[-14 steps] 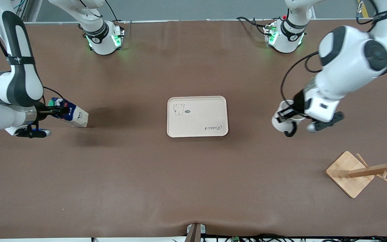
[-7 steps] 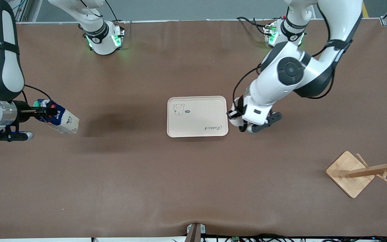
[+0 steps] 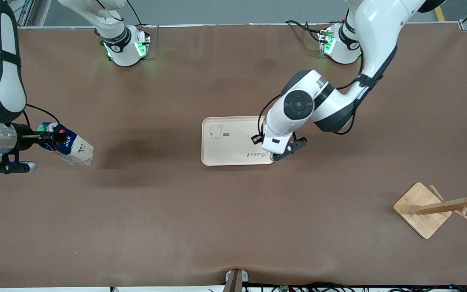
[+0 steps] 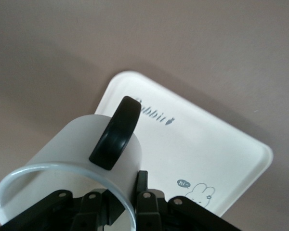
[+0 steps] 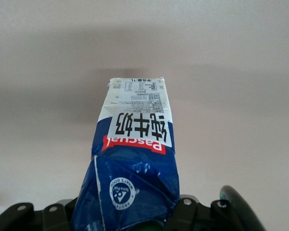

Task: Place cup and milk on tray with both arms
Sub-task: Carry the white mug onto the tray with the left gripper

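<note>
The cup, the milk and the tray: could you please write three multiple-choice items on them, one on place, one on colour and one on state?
1. The left gripper holds the cup over:
A. the tray
B. the bamboo rack
C. the milk

2. The cup's handle is:
A. white
B. black
C. green

3. The milk is:
A. lying on the tray
B. standing free on the table
C. held tilted in the right gripper

Answers:
1 A, the left wrist view shows the tray under the cup.
2 B, it is dark against the white wall.
3 C, the gripper is shut on its top.
</note>
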Robot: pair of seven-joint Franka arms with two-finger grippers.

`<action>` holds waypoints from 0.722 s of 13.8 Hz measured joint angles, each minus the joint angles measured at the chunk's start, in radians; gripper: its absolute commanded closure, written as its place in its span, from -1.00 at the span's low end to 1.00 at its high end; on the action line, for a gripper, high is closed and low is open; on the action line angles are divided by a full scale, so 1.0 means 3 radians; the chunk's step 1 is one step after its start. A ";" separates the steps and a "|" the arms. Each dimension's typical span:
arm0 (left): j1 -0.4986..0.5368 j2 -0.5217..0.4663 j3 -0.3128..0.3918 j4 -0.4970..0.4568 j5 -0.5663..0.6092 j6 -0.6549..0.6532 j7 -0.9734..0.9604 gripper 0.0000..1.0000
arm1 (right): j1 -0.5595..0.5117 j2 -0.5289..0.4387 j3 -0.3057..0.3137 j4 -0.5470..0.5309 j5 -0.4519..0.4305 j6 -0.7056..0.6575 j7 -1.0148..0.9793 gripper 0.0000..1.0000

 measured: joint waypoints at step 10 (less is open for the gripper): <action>-0.0243 0.0414 0.0087 -0.0015 0.0226 0.0254 -0.0834 1.00 | 0.0286 0.0009 0.0003 0.0000 -0.0001 -0.0173 0.0383 1.00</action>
